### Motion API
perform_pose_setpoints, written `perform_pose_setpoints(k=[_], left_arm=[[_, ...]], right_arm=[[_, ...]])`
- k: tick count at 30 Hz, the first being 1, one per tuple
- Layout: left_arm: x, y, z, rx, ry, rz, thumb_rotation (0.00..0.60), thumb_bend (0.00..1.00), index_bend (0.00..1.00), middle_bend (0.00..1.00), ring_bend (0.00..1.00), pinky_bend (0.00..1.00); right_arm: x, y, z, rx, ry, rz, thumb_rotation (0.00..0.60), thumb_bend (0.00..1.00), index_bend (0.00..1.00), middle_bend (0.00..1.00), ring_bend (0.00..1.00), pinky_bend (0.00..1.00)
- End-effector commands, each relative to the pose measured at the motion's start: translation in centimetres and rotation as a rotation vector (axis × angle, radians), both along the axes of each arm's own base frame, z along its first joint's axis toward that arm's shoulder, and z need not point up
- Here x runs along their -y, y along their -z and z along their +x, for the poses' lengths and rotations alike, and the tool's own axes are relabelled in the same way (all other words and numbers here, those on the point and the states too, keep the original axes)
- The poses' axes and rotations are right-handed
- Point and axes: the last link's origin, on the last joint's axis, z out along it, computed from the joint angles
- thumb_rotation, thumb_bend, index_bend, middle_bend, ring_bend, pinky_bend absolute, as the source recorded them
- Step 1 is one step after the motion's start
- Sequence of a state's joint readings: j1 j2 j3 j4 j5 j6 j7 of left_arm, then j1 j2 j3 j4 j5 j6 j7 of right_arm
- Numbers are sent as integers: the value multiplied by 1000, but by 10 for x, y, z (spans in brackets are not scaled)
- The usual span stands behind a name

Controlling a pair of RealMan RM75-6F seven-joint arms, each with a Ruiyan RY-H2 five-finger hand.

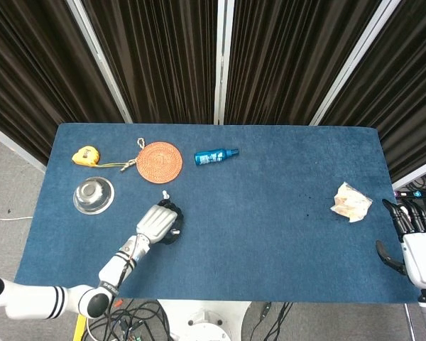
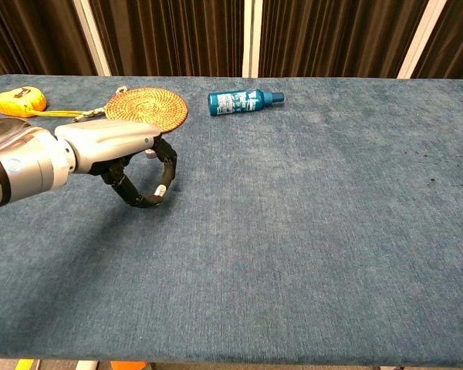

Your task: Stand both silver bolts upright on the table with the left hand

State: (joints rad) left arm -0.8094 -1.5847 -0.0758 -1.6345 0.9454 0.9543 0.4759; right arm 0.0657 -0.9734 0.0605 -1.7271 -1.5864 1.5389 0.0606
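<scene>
Now we see the left hand (image 2: 131, 166) curled down over one silver bolt (image 2: 161, 187), fingertips pinching it just above the table (image 2: 309, 231). Second bolt (image 1: 165, 193) sits just beyond. Right hand (image 1: 410, 238) idles apart, empty. We'd tip it head-down, settle, then release slowly.

Blue cloth surface (image 1: 270, 234): tape measure (image 1: 85, 155), woven mat (image 1: 159, 162), steel bowl (image 1: 94, 195) upper left; spray bottle (image 1: 215, 155) center-top; crumpled wrapper (image 1: 351, 202) right.

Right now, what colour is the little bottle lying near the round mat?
The bottle is bright blue, clearest in the chest view.
</scene>
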Motion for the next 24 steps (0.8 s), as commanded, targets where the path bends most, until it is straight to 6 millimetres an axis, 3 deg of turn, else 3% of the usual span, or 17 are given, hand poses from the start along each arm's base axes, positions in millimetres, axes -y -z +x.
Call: perform_pose_setpoints(k=[1, 24], left_arm=[[-1, 0, -1, 1, -4, -2, 591, 349, 540, 321, 194, 145], [-3, -5, -8, -7, -25, 2, 588, 349, 497, 310, 195, 109]], right_arm=[[0, 0, 0, 0, 1, 0, 600, 299, 24, 157, 0, 0], [0, 0, 1, 2, -3, 2, 600, 299, 24, 163, 0, 0]])
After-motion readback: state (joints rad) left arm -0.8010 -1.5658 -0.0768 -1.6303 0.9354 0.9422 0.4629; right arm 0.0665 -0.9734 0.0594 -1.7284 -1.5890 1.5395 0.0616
